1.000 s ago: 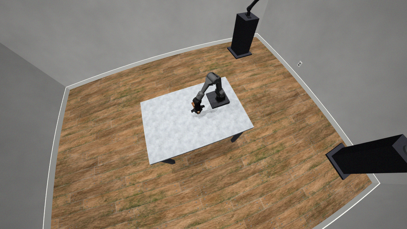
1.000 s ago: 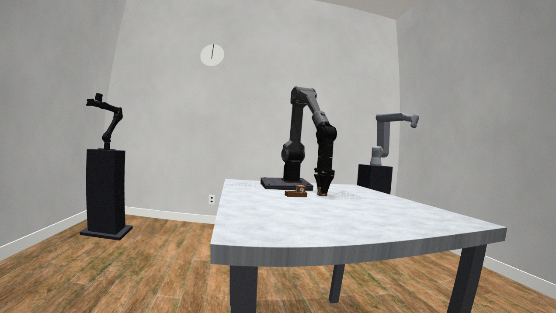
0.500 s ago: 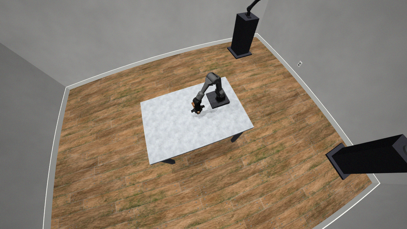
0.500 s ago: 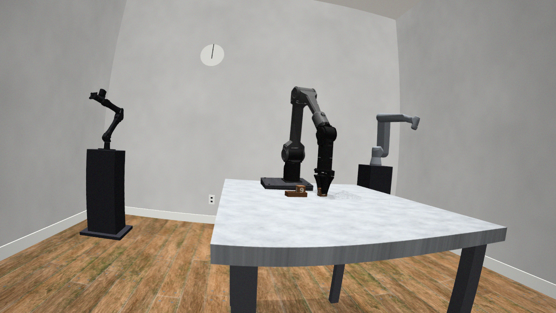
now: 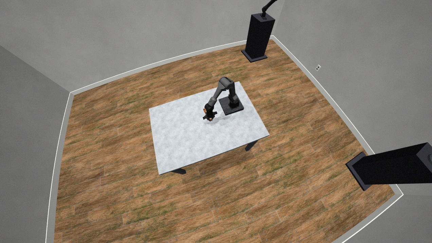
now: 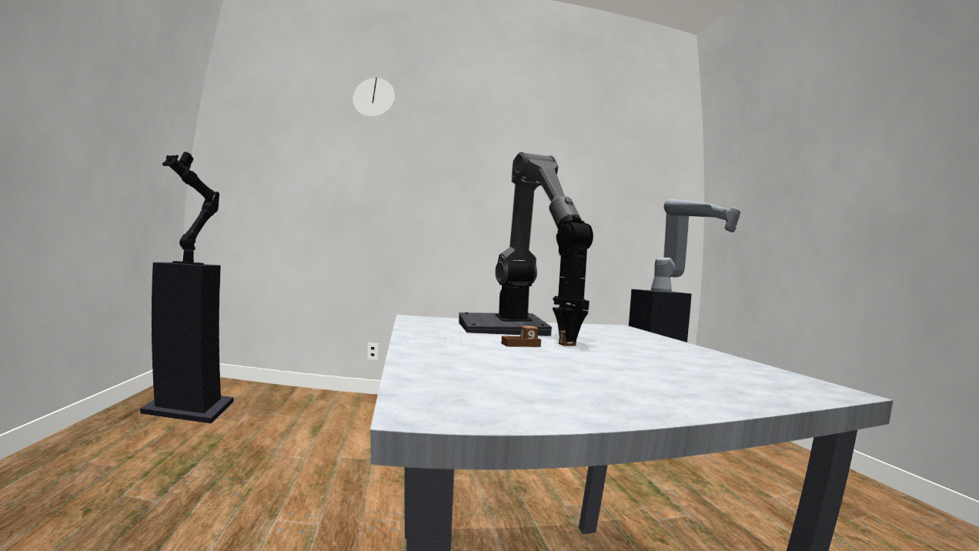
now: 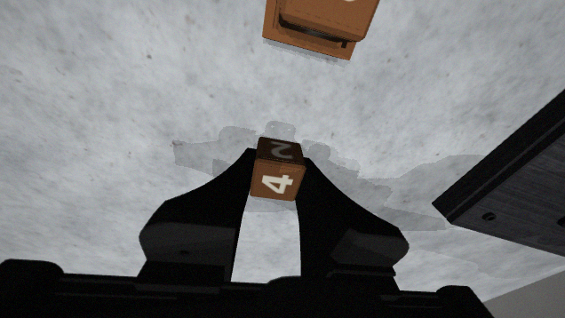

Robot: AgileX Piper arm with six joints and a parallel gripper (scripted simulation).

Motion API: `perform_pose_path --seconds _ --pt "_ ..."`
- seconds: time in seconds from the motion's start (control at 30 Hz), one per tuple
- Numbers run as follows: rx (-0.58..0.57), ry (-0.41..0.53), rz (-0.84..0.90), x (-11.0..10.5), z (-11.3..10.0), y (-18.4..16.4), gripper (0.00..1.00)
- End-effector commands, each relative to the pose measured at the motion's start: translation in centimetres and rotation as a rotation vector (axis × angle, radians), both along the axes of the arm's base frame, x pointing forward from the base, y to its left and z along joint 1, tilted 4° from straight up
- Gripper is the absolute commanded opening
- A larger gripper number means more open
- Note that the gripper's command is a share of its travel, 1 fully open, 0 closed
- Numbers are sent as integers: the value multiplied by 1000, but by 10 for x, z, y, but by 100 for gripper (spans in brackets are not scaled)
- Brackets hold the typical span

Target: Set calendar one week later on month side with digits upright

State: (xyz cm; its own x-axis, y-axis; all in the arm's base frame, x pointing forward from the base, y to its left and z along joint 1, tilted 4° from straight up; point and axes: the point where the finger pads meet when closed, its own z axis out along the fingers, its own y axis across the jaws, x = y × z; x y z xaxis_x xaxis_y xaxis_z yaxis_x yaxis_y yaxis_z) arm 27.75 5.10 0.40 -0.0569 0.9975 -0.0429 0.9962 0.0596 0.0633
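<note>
White mottled tabletop, bearing directly a wooden tray and a dark base plate.

Cubes and tray — brown, wood-like, matt; tabletop — mottled, stone-like, smooth-looking.

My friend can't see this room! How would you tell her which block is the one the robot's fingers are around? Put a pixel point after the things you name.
On the white table (image 5: 181, 135) (image 6: 616, 389), find the black gripper (image 5: 210, 118) (image 6: 567, 338) (image 7: 276, 164) pointing down. Between its fingertips is a small brown cube (image 7: 278, 179). It has a white 4 on it and sits outside the tray (image 6: 512, 342) (image 7: 272, 31), unlike the cube (image 6: 529, 334) showing 9.
</note>
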Motion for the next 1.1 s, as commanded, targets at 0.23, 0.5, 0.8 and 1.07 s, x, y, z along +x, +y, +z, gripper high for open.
perform_pose_path --seconds 0.23,0.5,0.8,1.07 --pt "-2 4 -1 -1 -1 -1 34" --pt "-2 4 -1 -1 -1 -1 34" --pt "-2 4 -1 -1 -1 -1 39" --pt "-2 4 -1 -1 -1 -1 54"
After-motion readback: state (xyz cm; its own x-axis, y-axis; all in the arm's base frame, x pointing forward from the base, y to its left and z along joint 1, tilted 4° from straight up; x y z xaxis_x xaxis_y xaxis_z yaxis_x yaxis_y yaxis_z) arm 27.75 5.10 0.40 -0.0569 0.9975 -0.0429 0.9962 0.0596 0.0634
